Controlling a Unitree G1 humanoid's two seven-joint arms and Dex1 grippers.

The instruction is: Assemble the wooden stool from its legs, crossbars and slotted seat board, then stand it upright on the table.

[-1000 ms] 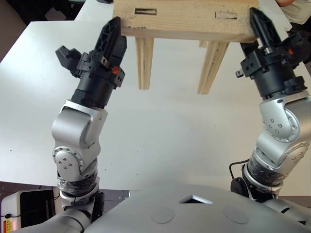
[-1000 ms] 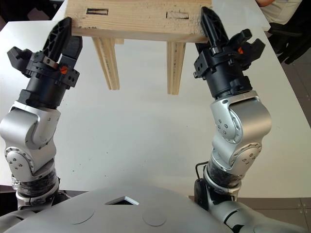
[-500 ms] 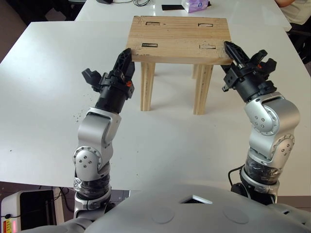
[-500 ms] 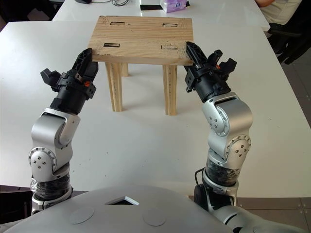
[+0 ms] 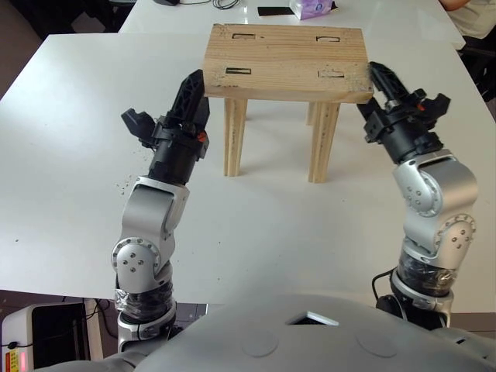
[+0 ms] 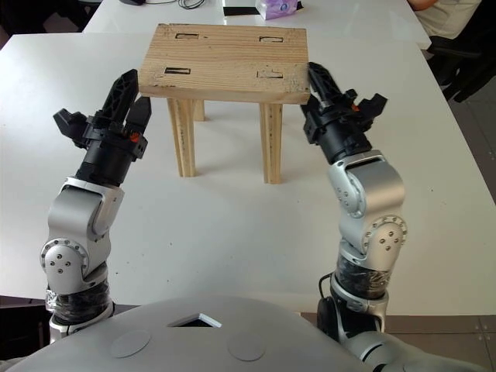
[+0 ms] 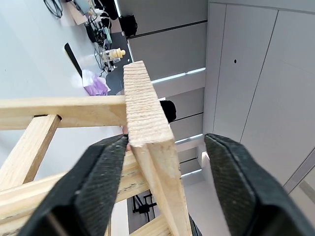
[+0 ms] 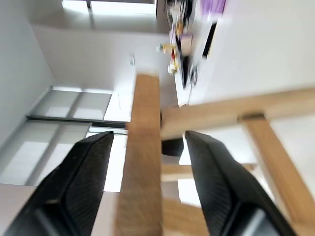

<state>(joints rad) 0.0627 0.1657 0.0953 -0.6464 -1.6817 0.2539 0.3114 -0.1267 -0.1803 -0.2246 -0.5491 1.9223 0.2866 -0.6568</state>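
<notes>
Standing upright on the white surface (image 5: 77, 116), the pale wooden stool (image 5: 283, 54) shows four rectangular slots in its seat board. The left end effector (image 5: 194, 85) and right end effector (image 5: 380, 85) are each spread wide, straddling opposite seat edges near the front corners, gripping nothing. A second surface (image 5: 387, 19) behind carries a purple box (image 5: 310, 8).
</notes>
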